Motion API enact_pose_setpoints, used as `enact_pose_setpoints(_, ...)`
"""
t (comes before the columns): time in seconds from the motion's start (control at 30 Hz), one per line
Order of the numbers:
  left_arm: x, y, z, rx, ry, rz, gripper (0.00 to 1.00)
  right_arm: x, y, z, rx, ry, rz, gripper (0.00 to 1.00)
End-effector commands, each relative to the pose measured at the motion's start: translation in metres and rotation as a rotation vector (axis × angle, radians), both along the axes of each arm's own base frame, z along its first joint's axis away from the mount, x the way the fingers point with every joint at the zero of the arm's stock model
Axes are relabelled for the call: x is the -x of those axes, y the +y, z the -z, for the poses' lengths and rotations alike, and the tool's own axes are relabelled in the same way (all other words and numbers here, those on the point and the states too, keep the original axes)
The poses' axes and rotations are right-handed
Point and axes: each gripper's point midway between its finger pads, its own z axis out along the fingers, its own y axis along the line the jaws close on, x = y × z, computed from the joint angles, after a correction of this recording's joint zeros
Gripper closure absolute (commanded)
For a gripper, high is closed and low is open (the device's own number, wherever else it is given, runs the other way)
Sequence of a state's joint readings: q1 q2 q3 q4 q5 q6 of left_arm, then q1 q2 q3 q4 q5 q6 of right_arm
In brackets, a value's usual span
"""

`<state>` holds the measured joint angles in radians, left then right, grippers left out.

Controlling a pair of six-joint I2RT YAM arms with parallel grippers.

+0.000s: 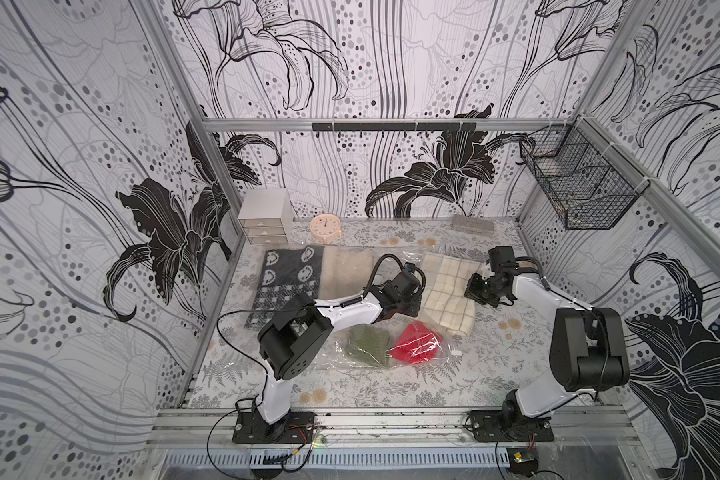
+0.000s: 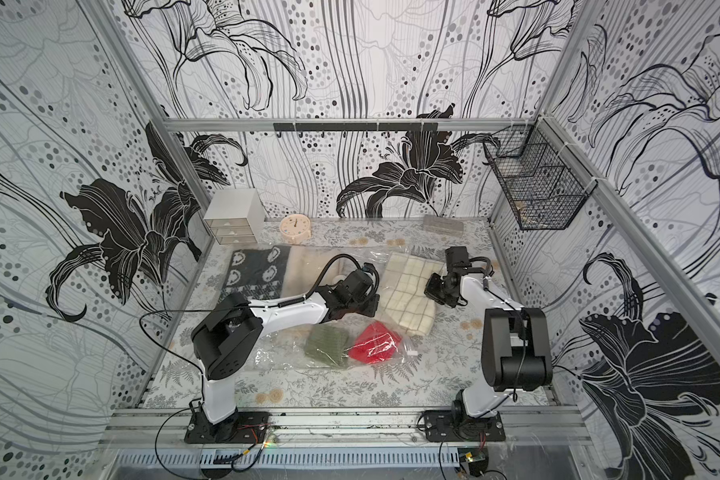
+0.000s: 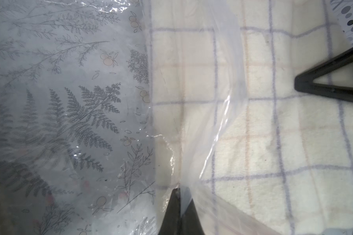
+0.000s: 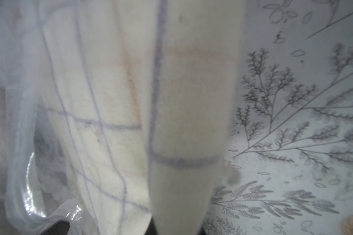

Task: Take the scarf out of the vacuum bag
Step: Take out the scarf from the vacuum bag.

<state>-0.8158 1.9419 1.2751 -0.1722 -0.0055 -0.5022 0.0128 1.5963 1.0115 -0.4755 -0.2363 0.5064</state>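
In both top views you have one clear vacuum bag [image 1: 325,362] flat on the table [image 1: 516,353], holding four items: a dark patterned piece, a beige piece, a green knit piece [image 1: 366,345] and a red knit piece [image 1: 416,343]. One checked scarf [image 1: 445,291] lies at its mouth, between the left end effector [image 1: 410,308] and the right end effector [image 1: 475,291]. Your left wrist view shows the jaws clenched on the bag's film, which covers part of the scarf. Your right wrist view shows a fold of the scarf gripped.
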Motion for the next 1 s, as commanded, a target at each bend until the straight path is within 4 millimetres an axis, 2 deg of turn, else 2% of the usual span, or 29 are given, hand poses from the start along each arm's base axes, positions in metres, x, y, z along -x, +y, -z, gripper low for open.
enact_pose_setpoints(0.0, -0.008, 0.011, -0.005, -0.004, -0.024, -0.037, 1.00, 0.005, -0.029, -0.010, 0.077, 0.000, 0.066, 1.00)
enact_pose_setpoints(0.43, -0.009, 0.013, -0.010, 0.004, -0.037, -0.045, 1.00, 0.010, -0.083, -0.011, 0.147, 0.058, 0.202, 1.00)
enact_pose_setpoints(0.6, -0.009, 0.013, -0.012, 0.007, -0.041, -0.046, 1.00, 0.005, -0.092, -0.008, 0.187, 0.066, 0.218, 1.00)
enact_pose_setpoints(0.83, -0.009, 0.013, -0.018, 0.017, -0.052, -0.044, 1.00, 0.008, -0.116, -0.011, 0.295, 0.091, 0.258, 1.00)
enact_pose_setpoints(0.97, -0.009, 0.013, -0.019, 0.019, -0.053, -0.041, 1.00, 0.004, -0.117, -0.008, 0.296, 0.106, 0.253, 1.00)
